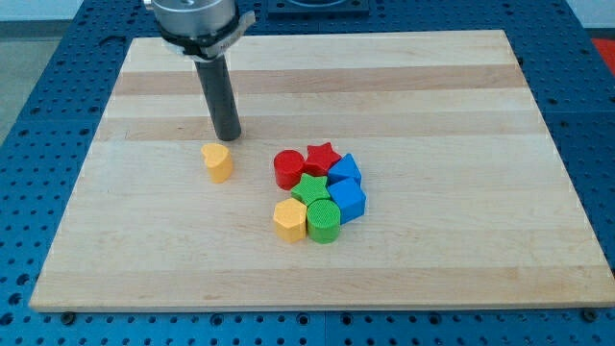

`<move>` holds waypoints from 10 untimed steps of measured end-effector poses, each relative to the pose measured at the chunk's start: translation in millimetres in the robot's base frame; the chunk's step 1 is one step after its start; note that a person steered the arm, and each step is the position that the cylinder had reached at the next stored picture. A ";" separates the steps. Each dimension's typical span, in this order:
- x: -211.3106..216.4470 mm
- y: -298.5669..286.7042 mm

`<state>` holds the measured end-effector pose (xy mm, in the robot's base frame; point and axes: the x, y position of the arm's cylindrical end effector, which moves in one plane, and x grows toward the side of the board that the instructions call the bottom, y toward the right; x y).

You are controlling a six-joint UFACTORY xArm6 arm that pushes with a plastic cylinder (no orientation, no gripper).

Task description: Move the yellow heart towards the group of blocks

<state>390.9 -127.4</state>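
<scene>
The yellow heart [218, 161] stands alone on the wooden board [432, 86], left of centre. My tip [227, 137] rests on the board just above and slightly right of the heart, close to it but apart. The group of blocks lies to the heart's right and a little lower: a red cylinder [287, 169], a red star [323, 157], a green star [310, 188], two blue blocks [345, 170] [348, 200], a green cylinder [324, 222] and a yellow hexagon [289, 220].
The board lies on a blue perforated table [38, 96]. The arm's grey flange [197, 19] hangs over the board's top left edge.
</scene>
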 end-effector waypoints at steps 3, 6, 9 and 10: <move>21.4 -40.9; 51.8 -38.5; 44.4 -25.8; 30.1 -18.4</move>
<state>421.0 -145.8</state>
